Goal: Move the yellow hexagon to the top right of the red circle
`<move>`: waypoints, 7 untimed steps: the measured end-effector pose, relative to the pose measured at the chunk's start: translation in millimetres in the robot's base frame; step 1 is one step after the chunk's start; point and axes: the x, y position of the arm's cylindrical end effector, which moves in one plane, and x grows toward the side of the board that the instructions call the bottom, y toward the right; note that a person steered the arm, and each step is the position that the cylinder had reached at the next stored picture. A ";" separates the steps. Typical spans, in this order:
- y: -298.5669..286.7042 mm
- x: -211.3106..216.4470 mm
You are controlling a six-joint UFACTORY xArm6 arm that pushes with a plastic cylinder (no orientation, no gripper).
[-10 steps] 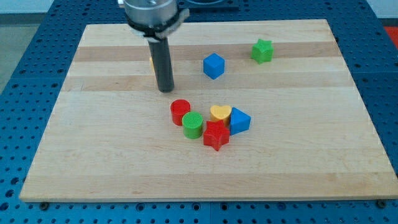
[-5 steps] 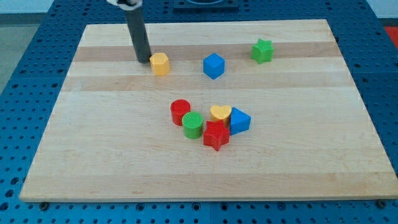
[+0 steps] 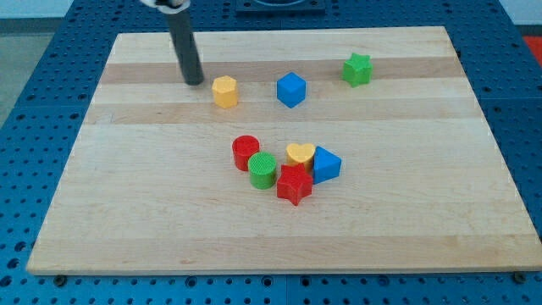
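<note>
The yellow hexagon [image 3: 224,91] lay on the bench [image 3: 423,220] in the upper middle of the frame, well above the red circle [image 3: 246,152] and slightly to its left, with the blue cube [image 3: 290,89] near it on the right. There was no hand to open or close: my tip [image 3: 194,81] stood apart from the hexagon at its upper left. The push looked under way; next it called for contact from that side, driving the hexagon down and right.
</note>
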 end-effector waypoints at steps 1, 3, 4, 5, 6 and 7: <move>54.8 32.9; 91.9 101.3; 91.9 69.6; 80.0 39.1; 81.9 4.0; 127.5 -4.8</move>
